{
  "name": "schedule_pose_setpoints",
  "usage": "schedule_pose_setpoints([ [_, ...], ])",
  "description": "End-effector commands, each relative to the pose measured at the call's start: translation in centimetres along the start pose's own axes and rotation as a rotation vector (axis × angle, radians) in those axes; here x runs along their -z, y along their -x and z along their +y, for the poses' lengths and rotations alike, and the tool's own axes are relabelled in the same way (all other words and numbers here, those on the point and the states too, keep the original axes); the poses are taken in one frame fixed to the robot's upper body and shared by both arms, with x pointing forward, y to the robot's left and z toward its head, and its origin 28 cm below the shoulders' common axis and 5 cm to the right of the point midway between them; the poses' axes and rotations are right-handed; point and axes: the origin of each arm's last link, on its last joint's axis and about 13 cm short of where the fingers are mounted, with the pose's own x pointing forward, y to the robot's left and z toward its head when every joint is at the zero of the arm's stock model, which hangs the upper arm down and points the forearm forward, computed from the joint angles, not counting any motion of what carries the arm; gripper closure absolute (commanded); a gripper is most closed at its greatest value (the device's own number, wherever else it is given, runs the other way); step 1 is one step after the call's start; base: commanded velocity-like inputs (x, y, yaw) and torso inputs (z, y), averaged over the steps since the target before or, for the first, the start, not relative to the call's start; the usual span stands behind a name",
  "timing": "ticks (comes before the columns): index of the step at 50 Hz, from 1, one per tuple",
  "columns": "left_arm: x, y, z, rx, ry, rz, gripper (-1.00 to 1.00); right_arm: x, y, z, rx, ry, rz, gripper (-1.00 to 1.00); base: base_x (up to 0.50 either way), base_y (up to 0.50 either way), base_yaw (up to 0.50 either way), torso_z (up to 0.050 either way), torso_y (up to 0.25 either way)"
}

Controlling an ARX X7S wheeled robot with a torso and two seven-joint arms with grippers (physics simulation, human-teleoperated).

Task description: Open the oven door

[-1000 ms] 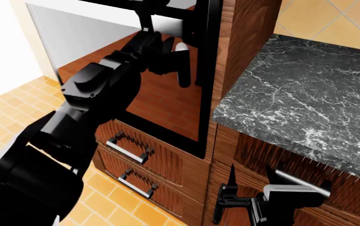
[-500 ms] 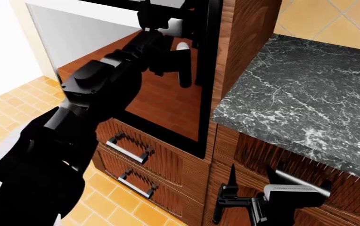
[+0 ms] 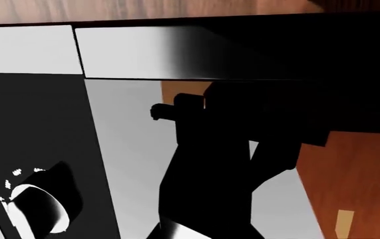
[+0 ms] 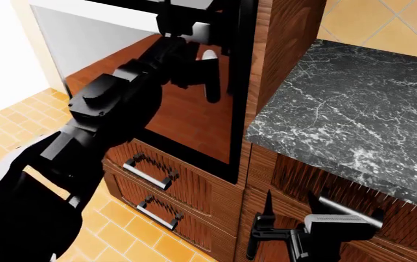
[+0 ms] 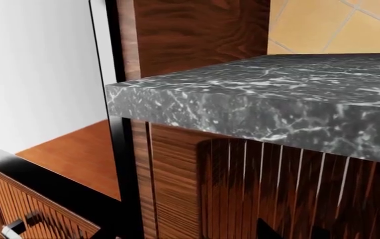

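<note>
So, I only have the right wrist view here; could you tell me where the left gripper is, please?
Observer: The left gripper is up at the silver handle along the top edge of the oven door.
Operator: Thank you. Is it clamped on the handle?
Observer: I cannot tell. In the head view the black arm hides the fingers, and the left wrist view shows mostly the handle close up.
Operator: And where does my right gripper sit?
Observer: The right gripper is low in front of the wooden cabinet under the countertop, apart from the door.
</note>
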Motion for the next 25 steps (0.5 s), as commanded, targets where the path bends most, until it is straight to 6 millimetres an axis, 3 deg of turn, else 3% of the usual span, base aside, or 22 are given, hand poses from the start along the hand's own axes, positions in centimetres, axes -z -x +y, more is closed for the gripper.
schedule_pose_setpoints([
  [1, 1.1, 1.0, 3.1, -0.165, 0.014, 0.038, 1.0, 0.1, 0.1, 0.0, -0.003, 0.003, 0.001, -1.0, 0.0, 0.0, 0.0, 0.0, 0.011],
  [25, 1.3, 2.7, 5.2, -0.269, 0.013, 0.022, 1.0, 0.2, 0.1, 0.2, -0.012, 0.014, 0.002, -1.0, 0.0, 0.0, 0.0, 0.002, 0.005],
])
